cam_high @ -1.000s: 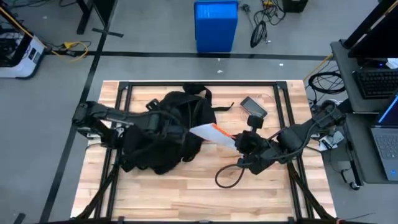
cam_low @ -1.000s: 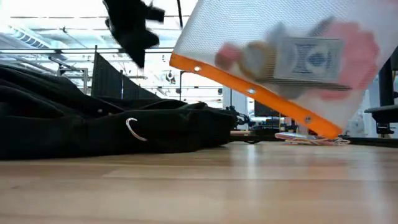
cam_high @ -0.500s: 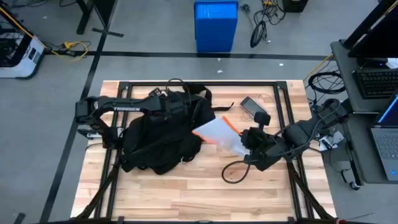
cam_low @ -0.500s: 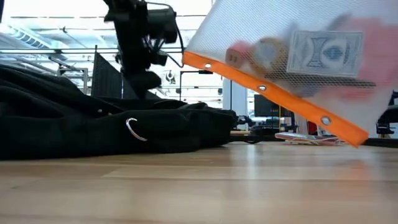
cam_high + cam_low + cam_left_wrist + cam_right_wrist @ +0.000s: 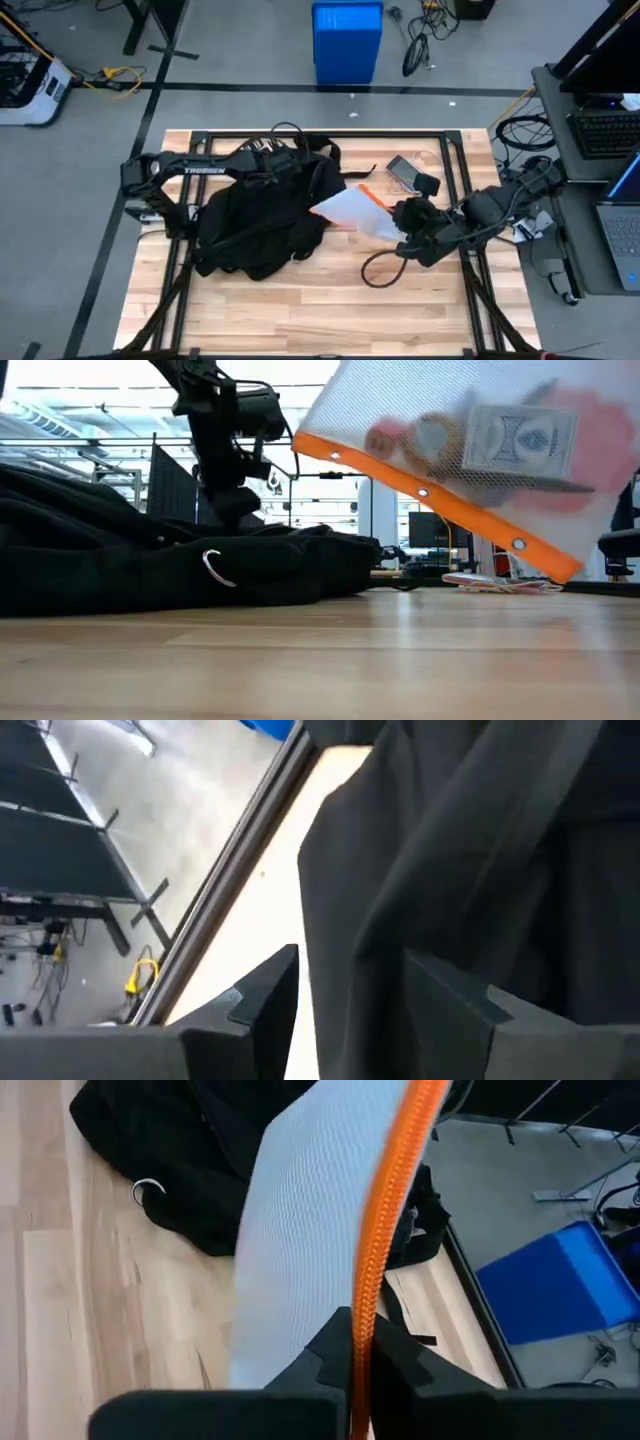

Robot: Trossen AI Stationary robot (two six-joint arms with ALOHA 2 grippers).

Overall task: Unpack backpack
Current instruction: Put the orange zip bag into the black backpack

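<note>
right gripper (image 5: 362, 1355): clamped on mesh pouch (image 5: 352, 209) orange edge, lifted beside backpack (image 5: 262, 215) | left gripper (image 5: 345, 995): open astride backpack fabric

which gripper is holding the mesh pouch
The right gripper: its fingers pinch the white mesh pouch by its orange edge. The left gripper is over the backpack instead.

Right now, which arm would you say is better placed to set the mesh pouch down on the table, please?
Right: its hand is shut on the mesh pouch's orange edge, lifted clear of the backpack; the left hand is at the backpack.
</note>
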